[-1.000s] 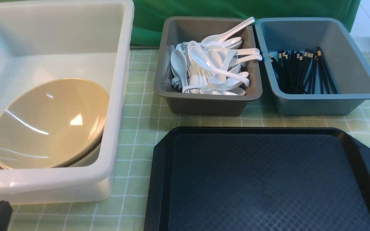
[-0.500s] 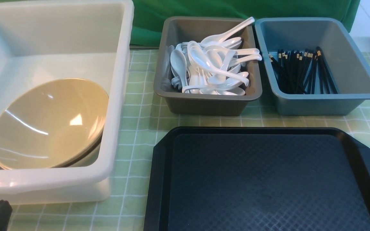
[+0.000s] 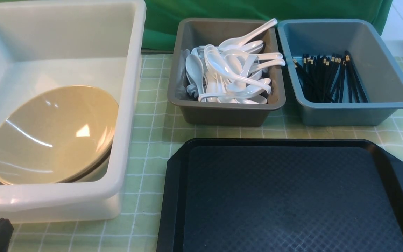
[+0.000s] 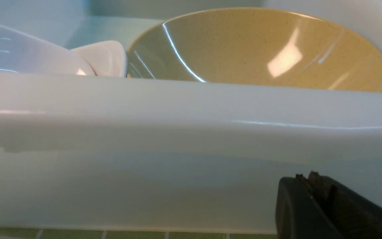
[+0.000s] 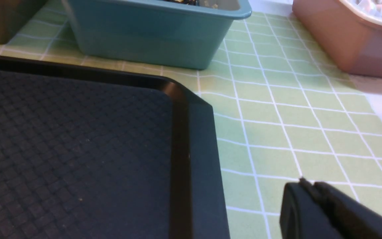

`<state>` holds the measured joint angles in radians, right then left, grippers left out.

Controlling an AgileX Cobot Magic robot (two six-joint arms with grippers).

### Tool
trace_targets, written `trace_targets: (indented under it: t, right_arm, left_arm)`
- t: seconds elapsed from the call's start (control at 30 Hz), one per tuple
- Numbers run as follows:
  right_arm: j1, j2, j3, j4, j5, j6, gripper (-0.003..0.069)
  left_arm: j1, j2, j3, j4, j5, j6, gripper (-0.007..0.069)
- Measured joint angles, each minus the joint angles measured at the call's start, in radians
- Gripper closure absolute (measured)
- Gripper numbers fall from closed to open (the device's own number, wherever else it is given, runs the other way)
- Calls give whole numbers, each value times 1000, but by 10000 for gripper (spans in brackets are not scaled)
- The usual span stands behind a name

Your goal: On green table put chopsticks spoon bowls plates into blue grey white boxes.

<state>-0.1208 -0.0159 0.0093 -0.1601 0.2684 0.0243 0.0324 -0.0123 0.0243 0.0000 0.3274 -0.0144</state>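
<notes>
A: Where did everything sit on the green table (image 3: 152, 140)?

B: The tan bowls (image 3: 52, 136) lay tilted inside the big white tub (image 3: 131, 87) on the left, leaning toward its near right corner. Two small white plates (image 4: 28, 53) lay just beside them in the same tub, one partly over the other in the left wrist view.

A: And the spoons?

B: A heap of white spoons (image 3: 229, 73) filled the grey bin (image 3: 222, 113) at the back, one handle poking up over the far rim. The black chopsticks (image 3: 327, 78) lay in a bundle on the floor of the blue bin (image 3: 355, 113), which stood just beside the grey one, to its right.

A: What was nearer the robot?

B: A black textured tray (image 3: 292, 196), in front of the two smaller bins and right of the tub. A pink tub (image 5: 343, 39) stood farther off past the blue bin, seen clearly in the right wrist view only.

A: The grippers?

B: The left gripper (image 4: 313, 179) hung low outside the tub's near wall, jaws pressed together, holding nothing. The right gripper (image 5: 307, 187) hovered over the cloth just off the tray's right edge, jaws together too, with nothing between them.
</notes>
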Motion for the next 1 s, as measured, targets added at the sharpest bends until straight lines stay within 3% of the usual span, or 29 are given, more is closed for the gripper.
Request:
trace_targets:
  t: [1.0]
  right_arm:
    - [0, 0, 0, -1, -1, 1, 580]
  left_arm:
    - [0, 0, 0, 0, 0, -1, 626]
